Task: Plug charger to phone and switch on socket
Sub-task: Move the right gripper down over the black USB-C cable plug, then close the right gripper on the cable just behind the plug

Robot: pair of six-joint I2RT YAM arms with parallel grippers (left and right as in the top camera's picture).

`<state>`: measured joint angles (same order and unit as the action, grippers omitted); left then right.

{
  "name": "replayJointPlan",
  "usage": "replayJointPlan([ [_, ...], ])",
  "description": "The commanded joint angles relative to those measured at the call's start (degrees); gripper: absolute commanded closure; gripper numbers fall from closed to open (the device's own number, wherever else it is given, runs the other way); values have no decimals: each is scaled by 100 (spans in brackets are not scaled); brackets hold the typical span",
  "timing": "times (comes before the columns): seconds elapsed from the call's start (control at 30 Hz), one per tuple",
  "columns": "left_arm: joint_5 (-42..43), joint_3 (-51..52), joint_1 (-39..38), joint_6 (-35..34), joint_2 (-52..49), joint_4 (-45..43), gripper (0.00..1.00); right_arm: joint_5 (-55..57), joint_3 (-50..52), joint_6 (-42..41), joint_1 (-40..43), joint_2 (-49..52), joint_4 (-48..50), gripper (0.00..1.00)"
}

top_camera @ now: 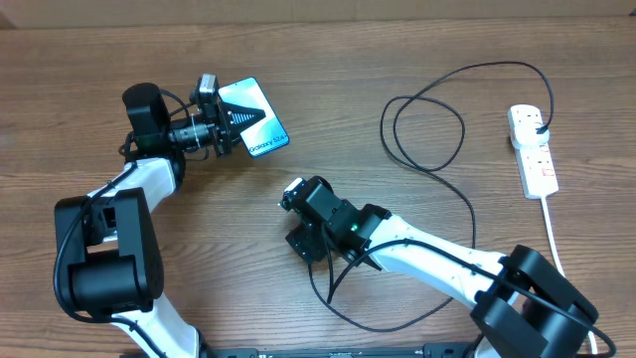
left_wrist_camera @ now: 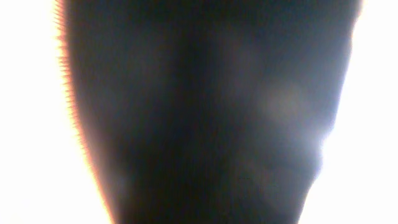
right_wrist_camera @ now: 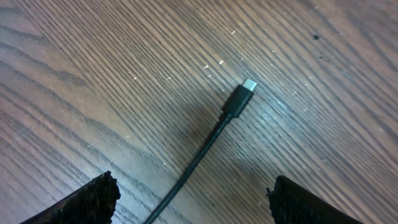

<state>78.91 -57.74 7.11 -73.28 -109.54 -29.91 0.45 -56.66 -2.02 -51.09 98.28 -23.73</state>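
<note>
The phone (top_camera: pixel 260 121), its screen lit with "Galaxy" text, lies tilted at the back left. My left gripper (top_camera: pixel 233 117) is closed over its left end; the left wrist view shows only a dark blur flanked by glare. The charger cable (top_camera: pixel 427 164) loops across the table. Its black plug (top_camera: pixel 538 123) sits in the socket (top_camera: pixel 534 159), a white power strip at the far right. The cable's connector tip (right_wrist_camera: pixel 247 85) lies free on the wood. My right gripper (right_wrist_camera: pixel 193 196) is open just above the cable (right_wrist_camera: pixel 202 149), fingers either side, holding nothing; it also shows in the overhead view (top_camera: pixel 306 242).
The power strip's thick white cord (top_camera: pixel 556 244) runs toward the front edge at the right. A slack cable loop (top_camera: pixel 383 320) lies in front of my right arm. Both arm bases stand at the front.
</note>
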Motion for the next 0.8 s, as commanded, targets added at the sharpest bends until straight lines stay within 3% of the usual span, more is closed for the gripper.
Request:
replayJointPlan([
  [0.0, 168, -166, -39, 87, 9, -39, 96, -55, 9, -98, -9, 302, 107, 22],
  [0.53, 76, -166, -37, 90, 9, -74, 96, 407, 9, -101, -7, 907, 1178, 34],
  [0.77, 57, -166, -37, 92, 9, -74, 96, 708, 9, -101, -7, 1204, 1209, 51],
])
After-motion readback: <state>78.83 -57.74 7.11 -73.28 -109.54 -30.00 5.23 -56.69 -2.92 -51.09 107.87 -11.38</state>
